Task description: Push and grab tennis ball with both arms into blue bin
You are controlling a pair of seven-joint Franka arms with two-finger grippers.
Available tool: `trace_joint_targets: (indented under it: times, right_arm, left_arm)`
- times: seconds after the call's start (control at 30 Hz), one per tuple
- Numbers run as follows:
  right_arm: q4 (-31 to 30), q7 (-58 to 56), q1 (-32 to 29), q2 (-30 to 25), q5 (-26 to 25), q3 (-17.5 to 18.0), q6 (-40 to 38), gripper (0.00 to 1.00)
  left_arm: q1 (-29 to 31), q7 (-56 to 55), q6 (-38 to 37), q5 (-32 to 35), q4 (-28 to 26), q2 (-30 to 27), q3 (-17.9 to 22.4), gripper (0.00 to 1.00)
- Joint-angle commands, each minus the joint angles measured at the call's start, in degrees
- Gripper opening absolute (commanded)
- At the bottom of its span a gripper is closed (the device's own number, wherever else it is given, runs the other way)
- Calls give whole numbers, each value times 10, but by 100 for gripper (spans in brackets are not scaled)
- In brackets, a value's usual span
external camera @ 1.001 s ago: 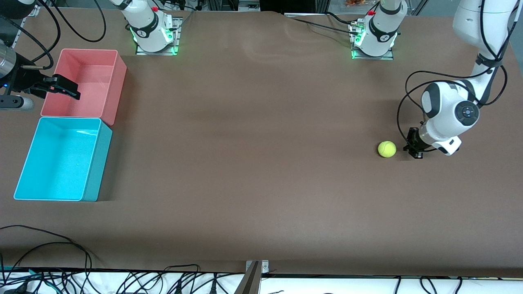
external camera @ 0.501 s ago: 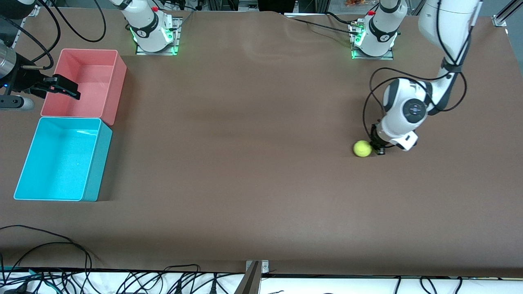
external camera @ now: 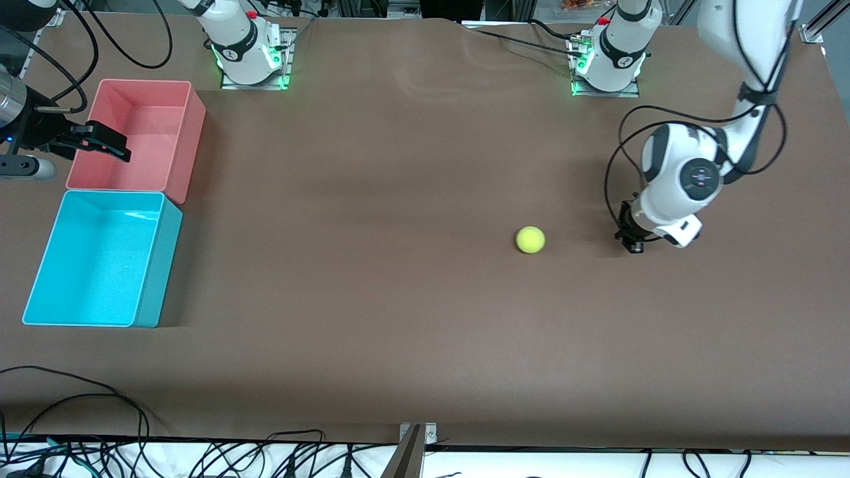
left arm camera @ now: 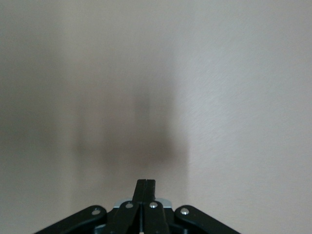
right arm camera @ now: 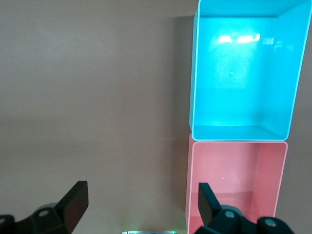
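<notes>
A wide brown table point(external camera: 412, 318) carries a rectangular cyan-blue plastic bin point(external camera: 99, 259) at the right arm's end, touching a same-shaped pink plastic tub point(external camera: 139, 136) farther from the camera. The right gripper point(external camera: 99, 143), fingers spread wide, hangs over the pink tub's edge and waits. The left gripper point(external camera: 634, 242), pinched shut on nothing, sits low near the small fuzzy yellow-green tennis ball point(external camera: 530, 239), apart from it.

A pink bin point(external camera: 136, 136) sits open on the brown table point(external camera: 372, 299) toward the right arm's end, its interior showing nothing inside (the right wrist view point(right arm camera: 234, 187) agrees). Black cables point(external camera: 199, 458) tangle along the table's near edge, by a metal bracket point(external camera: 417, 435).
</notes>
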Motion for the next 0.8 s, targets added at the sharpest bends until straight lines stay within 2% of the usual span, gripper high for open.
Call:
trace_joint_targets:
  times: [0.0, 0.37, 0.6, 0.77]
  right_arm:
    - [9, -9, -2, 1, -4, 0, -9, 100]
    - [10, 2, -1, 1, -3, 1, -5, 100]
    - [10, 3, 2, 22, -2, 4, -8, 100]
    - [10, -7, 6, 25, 1, 5, -10, 100]
  left_arm:
    - [23, 57, -98, 15, 61, -26, -1, 0]
    - [50, 250, -252, 14, 205, -37, 0, 0]
    - [72, 448, -338, 12, 297, -38, 0, 0]
    - [77, 564, -370, 12, 340, -38, 0, 1]
